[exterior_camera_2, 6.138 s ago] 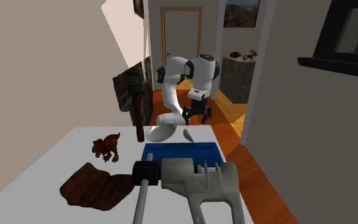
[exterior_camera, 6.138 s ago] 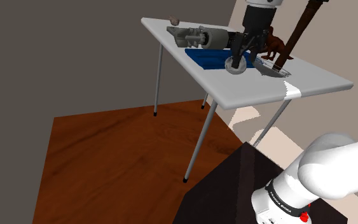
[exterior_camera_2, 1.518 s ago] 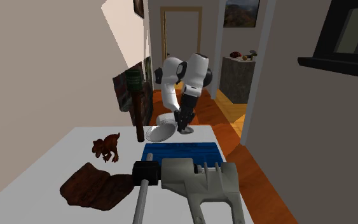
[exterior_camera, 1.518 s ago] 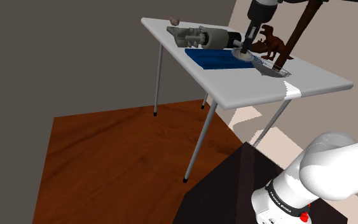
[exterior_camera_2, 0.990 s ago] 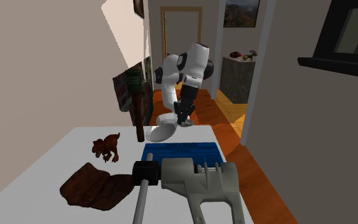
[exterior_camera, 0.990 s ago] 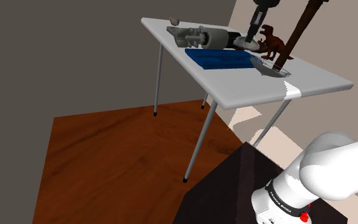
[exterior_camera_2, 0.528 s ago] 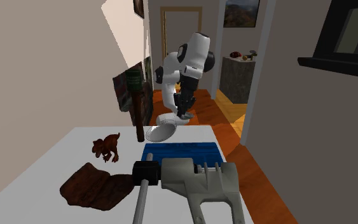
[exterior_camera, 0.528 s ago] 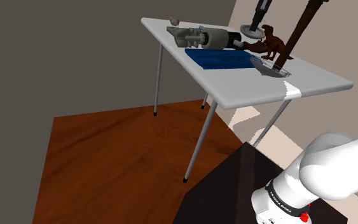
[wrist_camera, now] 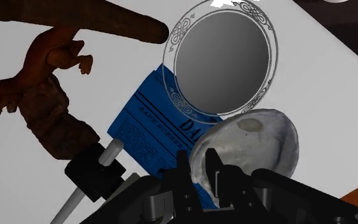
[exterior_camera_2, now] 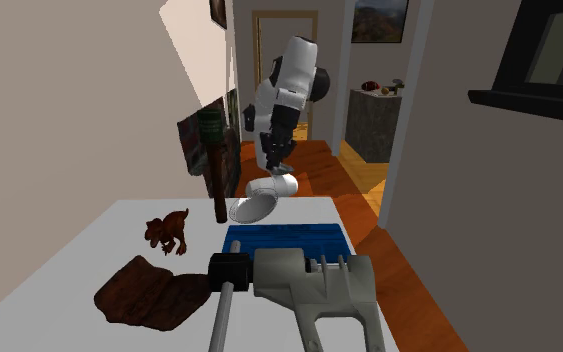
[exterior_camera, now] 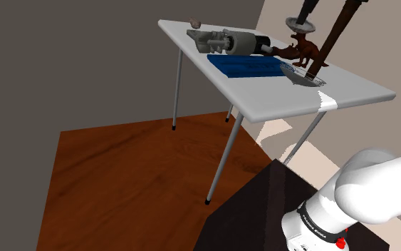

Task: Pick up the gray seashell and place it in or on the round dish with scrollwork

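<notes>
Jaws closed on the rim of the seashell (wrist_camera: pixel 254 143); the gripper (wrist_camera: pixel 198 173) clasps one edge and the rest of the shell stands out past the fingertips. The shell is pale grey, domed, with a small raised spot near its top. It is held in the air, clear of the table (wrist_camera: pixel 311 89).

Below and beyond the shell lies the round dish (wrist_camera: pixel 219 57), grey inside, with dark grey scrollwork round a clear rim. In the wrist view its rim overlaps a corner of the blue pack (wrist_camera: pixel 142 130), which bears black lettering. Shell and dish are apart.

Just beside the dish, away from the pack, a brown club (wrist_camera: pixel 101 22) stands on the table. Near it is a brown toy dinosaur (wrist_camera: pixel 47 63).

In the second exterior view a grey handheld vacuum (exterior_camera_2: pixel 309 285) lies at the pack's far end from the arm, with a crumpled brown cloth (exterior_camera_2: pixel 154 292) beside it.
</notes>
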`<state>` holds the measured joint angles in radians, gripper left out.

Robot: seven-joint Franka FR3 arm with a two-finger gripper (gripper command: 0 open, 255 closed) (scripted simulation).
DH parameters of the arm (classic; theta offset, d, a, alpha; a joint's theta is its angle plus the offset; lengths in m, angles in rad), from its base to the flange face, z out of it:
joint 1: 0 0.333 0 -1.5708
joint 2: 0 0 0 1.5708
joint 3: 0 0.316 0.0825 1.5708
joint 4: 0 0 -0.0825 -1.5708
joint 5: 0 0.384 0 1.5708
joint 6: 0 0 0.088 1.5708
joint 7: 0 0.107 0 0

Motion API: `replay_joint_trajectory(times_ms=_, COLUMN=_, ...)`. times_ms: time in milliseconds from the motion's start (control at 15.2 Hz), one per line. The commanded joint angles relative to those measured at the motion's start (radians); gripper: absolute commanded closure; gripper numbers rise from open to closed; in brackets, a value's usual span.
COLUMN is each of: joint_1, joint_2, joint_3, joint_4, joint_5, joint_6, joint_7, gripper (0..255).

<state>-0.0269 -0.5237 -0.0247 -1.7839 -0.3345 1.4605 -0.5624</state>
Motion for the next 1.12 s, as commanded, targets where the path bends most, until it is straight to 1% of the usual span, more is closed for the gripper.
replay_joint_trajectory(times_ms=0, joint_1=-0.009, joint_2=-0.033, joint_3=-0.036, joint_4=-0.016, joint_5=-0.011, joint_6=-0.001, joint_7=-0.047, gripper=255)
replay_joint_trajectory(times_ms=264, joint_1=-0.026, joint_2=-0.084, joint_3=-0.106, joint_4=-0.014, joint_5=-0.038, joint_6=-0.023, joint_7=-0.146, gripper=255)
replay_joint_trajectory(times_ms=1056, joint_1=-0.027, joint_2=-0.18, joint_3=-0.118, joint_4=-0.254, joint_5=-0.051, joint_6=0.115, joint_7=-0.098, gripper=255)
